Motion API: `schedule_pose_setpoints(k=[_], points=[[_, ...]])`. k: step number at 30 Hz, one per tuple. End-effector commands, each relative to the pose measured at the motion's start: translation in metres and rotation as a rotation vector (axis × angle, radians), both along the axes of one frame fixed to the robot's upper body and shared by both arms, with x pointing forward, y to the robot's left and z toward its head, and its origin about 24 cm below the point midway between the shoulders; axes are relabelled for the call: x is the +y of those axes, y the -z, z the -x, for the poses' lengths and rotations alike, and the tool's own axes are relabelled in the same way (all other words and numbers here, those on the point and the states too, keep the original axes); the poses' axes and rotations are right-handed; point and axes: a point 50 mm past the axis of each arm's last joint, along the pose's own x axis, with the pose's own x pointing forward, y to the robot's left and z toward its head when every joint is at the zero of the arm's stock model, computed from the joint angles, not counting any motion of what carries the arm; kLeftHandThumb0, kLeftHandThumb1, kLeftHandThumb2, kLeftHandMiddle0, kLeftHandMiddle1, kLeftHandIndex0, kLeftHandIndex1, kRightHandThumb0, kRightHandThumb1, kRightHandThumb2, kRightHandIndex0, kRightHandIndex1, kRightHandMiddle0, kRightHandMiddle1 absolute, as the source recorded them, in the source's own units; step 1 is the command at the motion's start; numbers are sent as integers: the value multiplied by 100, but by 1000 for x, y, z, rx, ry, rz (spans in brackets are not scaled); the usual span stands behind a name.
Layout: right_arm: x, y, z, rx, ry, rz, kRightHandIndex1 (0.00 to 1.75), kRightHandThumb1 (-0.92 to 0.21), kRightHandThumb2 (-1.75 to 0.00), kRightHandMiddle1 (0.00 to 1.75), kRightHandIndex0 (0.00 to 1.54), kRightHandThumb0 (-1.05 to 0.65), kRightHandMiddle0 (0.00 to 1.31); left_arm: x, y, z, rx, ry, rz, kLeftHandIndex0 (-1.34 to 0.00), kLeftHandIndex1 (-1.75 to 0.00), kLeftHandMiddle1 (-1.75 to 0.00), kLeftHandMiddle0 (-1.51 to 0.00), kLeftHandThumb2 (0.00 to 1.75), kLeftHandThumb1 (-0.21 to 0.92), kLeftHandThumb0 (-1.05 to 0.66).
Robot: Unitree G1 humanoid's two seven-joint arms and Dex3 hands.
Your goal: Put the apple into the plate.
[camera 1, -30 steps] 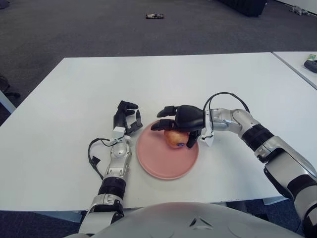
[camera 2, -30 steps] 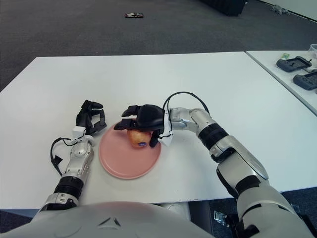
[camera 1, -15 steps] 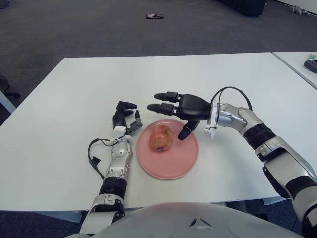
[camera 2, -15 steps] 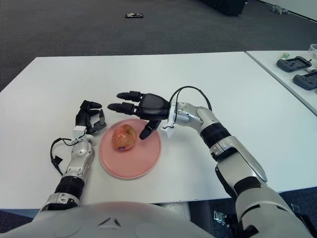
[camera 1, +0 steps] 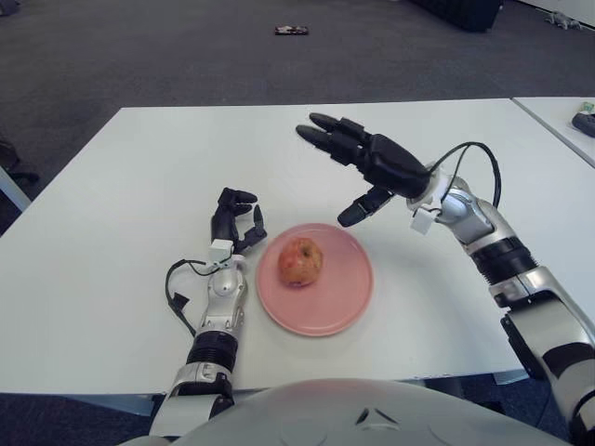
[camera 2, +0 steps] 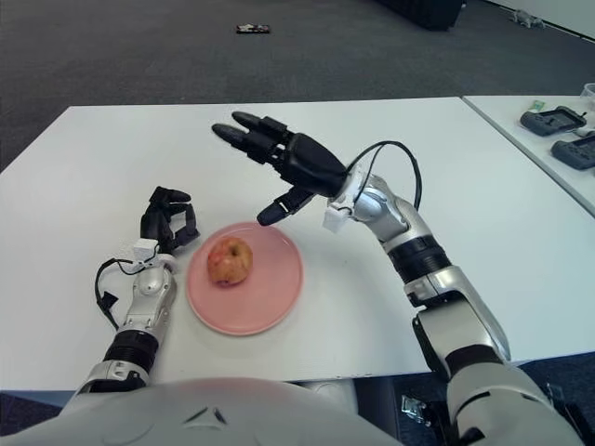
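A red-and-yellow apple (camera 1: 300,260) sits on the left half of the pink plate (camera 1: 342,295), near the front of the white table (camera 1: 139,167). My right hand (camera 1: 346,167) hovers above and behind the plate, fingers spread wide, holding nothing, well clear of the apple. My left hand (camera 1: 232,221) shows just left of the plate with its fingers curled, and nothing is in it.
A second white table (camera 2: 558,139) at the right carries dark devices (camera 2: 556,119). A small dark object (camera 1: 290,31) lies on the grey carpet far behind. A black cable (camera 1: 175,293) loops beside my left wrist.
My right hand let go of the apple, opened and rose up and back from the plate. The apple now rests on the plate, slightly further left. The left hand stayed put.
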Motion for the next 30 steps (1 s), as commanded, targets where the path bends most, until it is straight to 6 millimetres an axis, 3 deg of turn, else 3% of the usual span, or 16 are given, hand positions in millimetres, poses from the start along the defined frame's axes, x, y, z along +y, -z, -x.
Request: schedule_pose_setpoints(k=[1, 10, 16, 18, 19, 20, 24, 27, 30], points=[[-24, 21, 2, 151, 122, -195, 0, -90, -51, 0, 0, -105, 0, 1, 16, 12, 58, 22, -7, -50, -175, -175, -81, 116, 46, -44], [-44, 31, -2, 232, 402, -518, 0, -92, -56, 0, 0, -105, 0, 3, 16, 12, 53, 61, 10, -49, -175, -175, -83, 114, 47, -43], [-55, 46, -6, 289, 508, -713, 1, -92, -70, 1, 1, -100, 1, 3, 17, 12, 70, 59, -1, -49, -175, -175, -82, 114, 47, -43], [-56, 55, -2, 322, 555, -783, 15, -92, -71, 26, 1, -93, 1, 3, 17, 12, 76, 56, -6, -49, -175, -175, -82, 114, 47, -43], [-57, 60, 0, 340, 583, -816, 40, -87, -79, 59, 1, -83, 0, 4, 17, 12, 80, 55, -9, -49, -175, -175, -83, 114, 47, -43], [-57, 66, 3, 358, 611, -848, 56, -84, -86, 81, 1, -76, 0, 4, 17, 12, 82, 54, -12, -49, -175, -175, -83, 114, 46, -43], [-58, 81, 4, 460, 719, -999, 99, -74, -107, 133, 1, -60, 0, 3, 17, 12, 84, 50, -20, -50, -175, -175, -84, 115, 46, -43], [-59, 89, 0, 542, 774, -1097, 118, -84, -73, 161, 23, -43, 14, 3, 16, 12, 82, 50, -22, -50, -175, -175, -85, 115, 46, -44], [-62, 99, -7, 609, 810, -1123, 126, -87, -63, 170, 37, -38, 19, 2, 16, 11, 81, 50, -25, -50, -175, -175, -85, 116, 45, -44]])
